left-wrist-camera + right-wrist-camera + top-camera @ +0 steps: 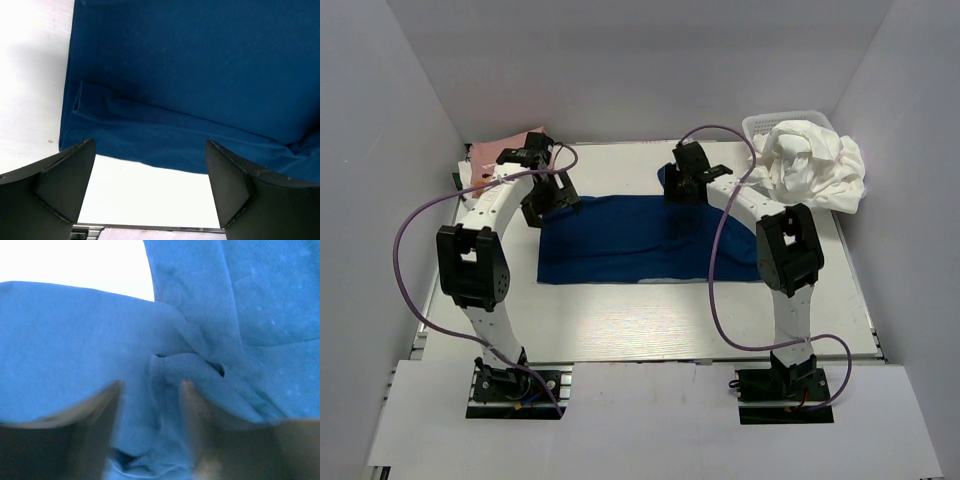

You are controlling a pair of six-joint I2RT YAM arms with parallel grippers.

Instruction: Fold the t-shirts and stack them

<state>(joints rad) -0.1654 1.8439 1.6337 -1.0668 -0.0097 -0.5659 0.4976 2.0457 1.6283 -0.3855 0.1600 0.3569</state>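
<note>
Across the middle of the white bench (620, 320) lay the navy t-shirt (620, 250), spread flat as a wide rectangle with its near edge straight. The left wrist view showed a sleeve tucked in over the body at the left end. At the far right corner, the white t-shirts (815, 165) sat in 1 crumpled heap, spilling over the mesh basket (760, 125). The pink t-shirt (505, 148) rested at the far left corner, mostly hidden behind the left arm, so whether it was folded could not be made out.

By my reading, the task was at an early stage. Only 1 shirt looked part-folded, the white heap looked untouched, and no stack showed anywhere.

The left gripper (149, 150) hovered over the navy shirt's left end with its jaws wide apart and nothing between them. The right gripper (152, 385) sat low on the shirt's far right corner, its jaws partly apart with bunched blue cloth between them. Whether they pinched that cloth I could not tell.
</note>
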